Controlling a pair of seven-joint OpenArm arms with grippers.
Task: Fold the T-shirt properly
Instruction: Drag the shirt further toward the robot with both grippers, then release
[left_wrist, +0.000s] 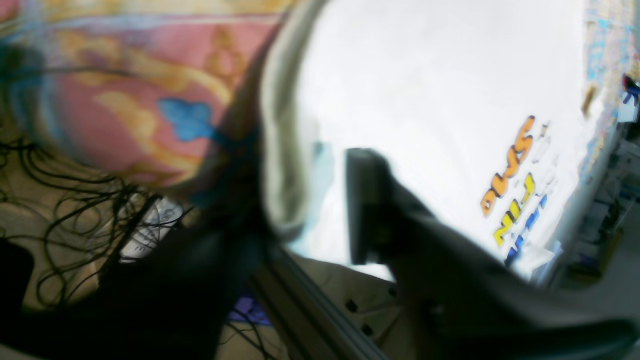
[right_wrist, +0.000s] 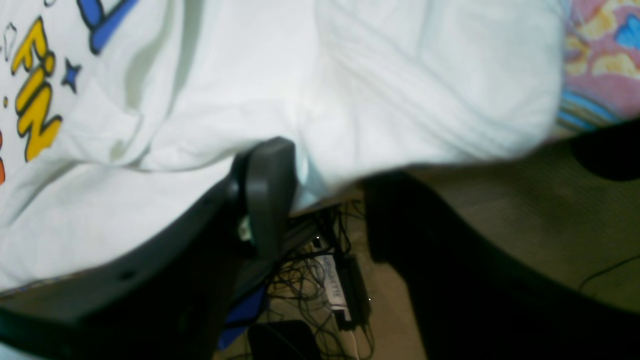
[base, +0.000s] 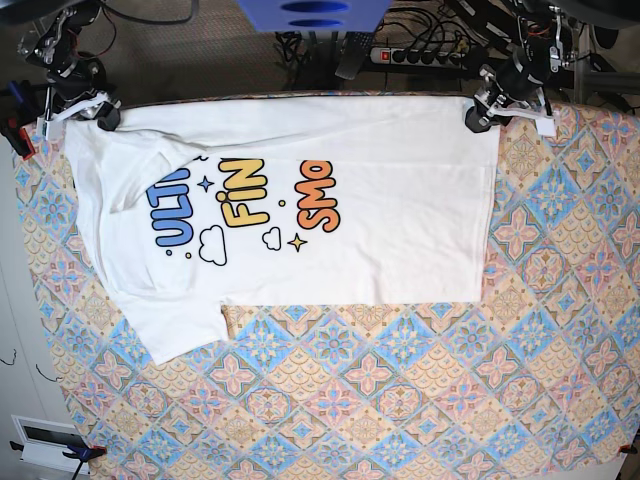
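Note:
The white T-shirt (base: 380, 240) lies flat on the patterned table, doubled over along the far edge. Only part of its blue, yellow and orange print shows, and one sleeve points toward the near left. My left gripper (base: 480, 113) sits at the shirt's far right corner. In the left wrist view its jaws (left_wrist: 305, 165) stand apart, with the shirt's hem (left_wrist: 280, 150) between them, blurred. My right gripper (base: 103, 117) is at the far left corner. In the right wrist view its fingers (right_wrist: 325, 175) are spread, and the shirt's edge (right_wrist: 350, 90) hangs just above the gap.
A colourful tiled tablecloth (base: 400, 380) covers the table. Behind the far edge lie a power strip with cables (base: 420, 52) and a blue object (base: 310, 15). A white box (base: 45, 440) sits off the near left corner.

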